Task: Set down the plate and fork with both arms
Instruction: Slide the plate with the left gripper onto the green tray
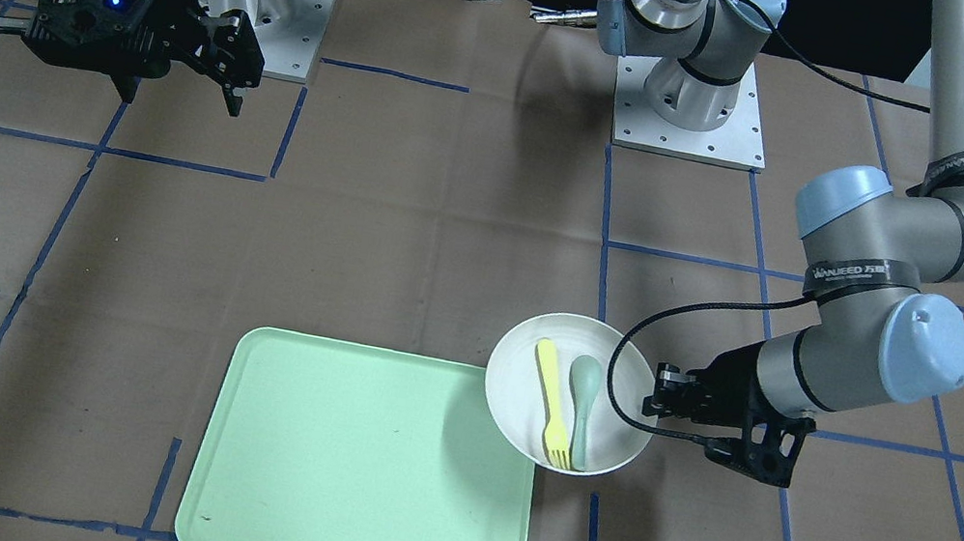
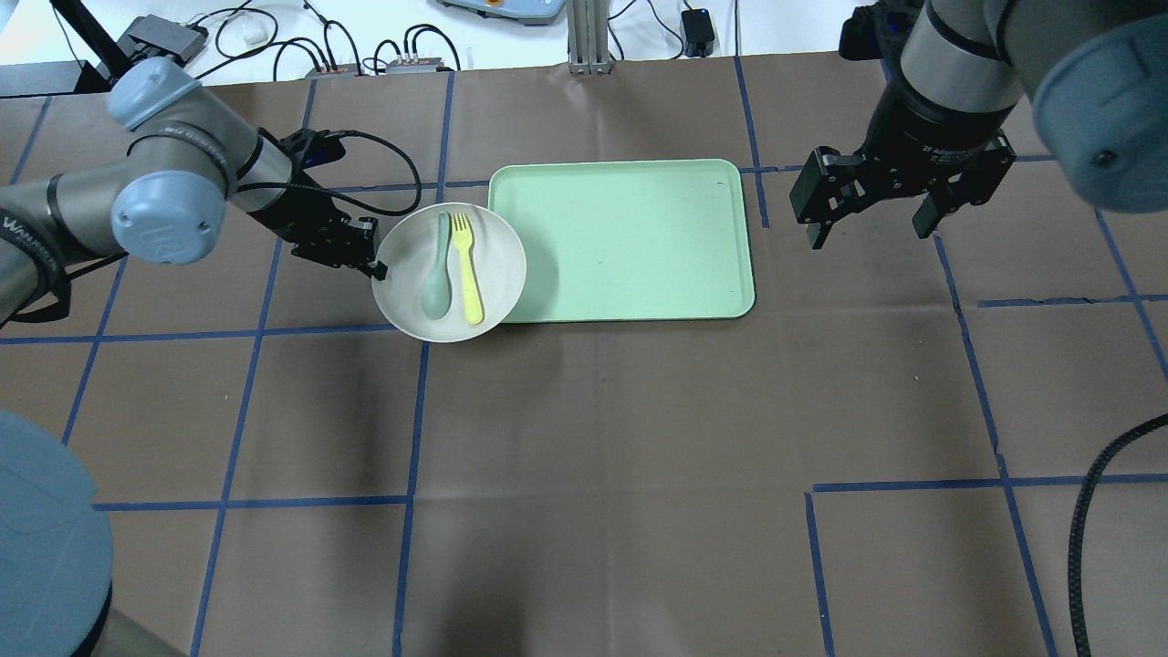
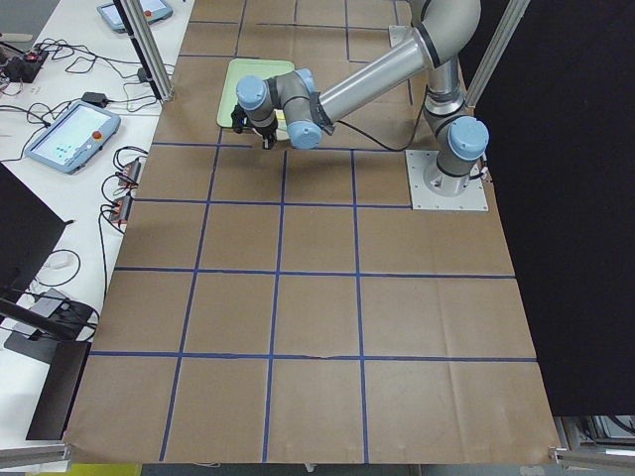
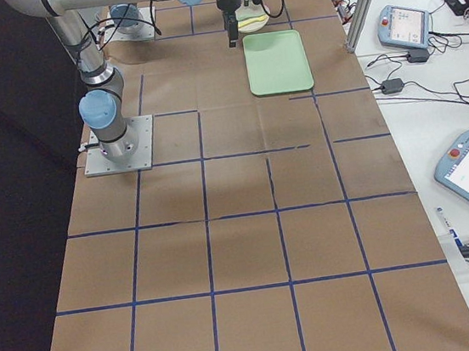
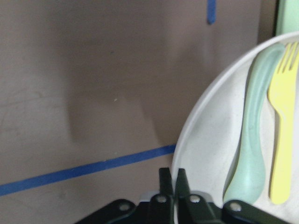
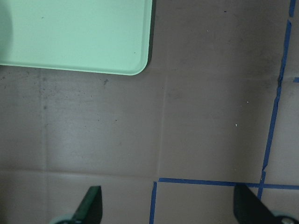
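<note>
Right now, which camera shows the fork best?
Overhead exterior: the fork lies whole and unblocked in the plate. Front-facing shows it too; left wrist crops it; side views barely show it; right wrist misses it.

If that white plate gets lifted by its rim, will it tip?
Likely rigid: the round off-white plate shows no sag with the left pincer pinching only one rim edge. Held off-centre, it may tilt. The loose yellow plastic fork and grey-green spoon could slide.

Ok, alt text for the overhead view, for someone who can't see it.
The left gripper pinches the left rim of a white plate carrying a yellow fork and a grey-green spoon; the plate overlaps a mint-green tray. The right gripper hangs open over the table beyond the tray.
</note>
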Robot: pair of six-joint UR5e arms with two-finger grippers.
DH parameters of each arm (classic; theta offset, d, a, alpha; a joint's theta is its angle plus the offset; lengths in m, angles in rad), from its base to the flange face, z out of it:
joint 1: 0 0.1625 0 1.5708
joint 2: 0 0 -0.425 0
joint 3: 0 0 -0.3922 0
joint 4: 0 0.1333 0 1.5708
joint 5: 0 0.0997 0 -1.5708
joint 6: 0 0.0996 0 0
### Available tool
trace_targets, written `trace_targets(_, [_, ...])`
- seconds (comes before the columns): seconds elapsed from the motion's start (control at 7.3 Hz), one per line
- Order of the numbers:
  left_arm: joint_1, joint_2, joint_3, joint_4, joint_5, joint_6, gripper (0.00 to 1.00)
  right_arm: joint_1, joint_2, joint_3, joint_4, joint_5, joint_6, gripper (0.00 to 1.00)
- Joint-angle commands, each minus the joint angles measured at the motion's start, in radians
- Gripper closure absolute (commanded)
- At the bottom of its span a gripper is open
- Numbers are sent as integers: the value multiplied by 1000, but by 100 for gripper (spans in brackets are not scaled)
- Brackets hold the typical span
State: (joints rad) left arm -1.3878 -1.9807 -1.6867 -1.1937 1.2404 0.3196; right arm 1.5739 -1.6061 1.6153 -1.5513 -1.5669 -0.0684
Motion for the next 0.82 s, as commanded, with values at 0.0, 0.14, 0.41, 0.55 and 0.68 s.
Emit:
trace_targets(0.0, [-117, -116, 143, 6, -2, -77, 100, 0, 0, 0, 0, -1, 1, 0])
trace_targets(0.14, [-153, -174, 216, 5, -3, -115, 100, 0, 0, 0, -1, -1, -1, 0])
trace_targets(0.41, [-207, -245, 284, 8, -48, -215, 100, 0, 0, 0, -1, -1, -1, 0])
trace_targets(0.55, [-217, -263, 326, 5, -50, -227, 100, 0, 0, 0, -1, -1, 1, 0])
trace_targets(0.68, [-226, -294, 353, 5, -50, -229, 100, 0, 0, 0, -1, -1, -1, 0])
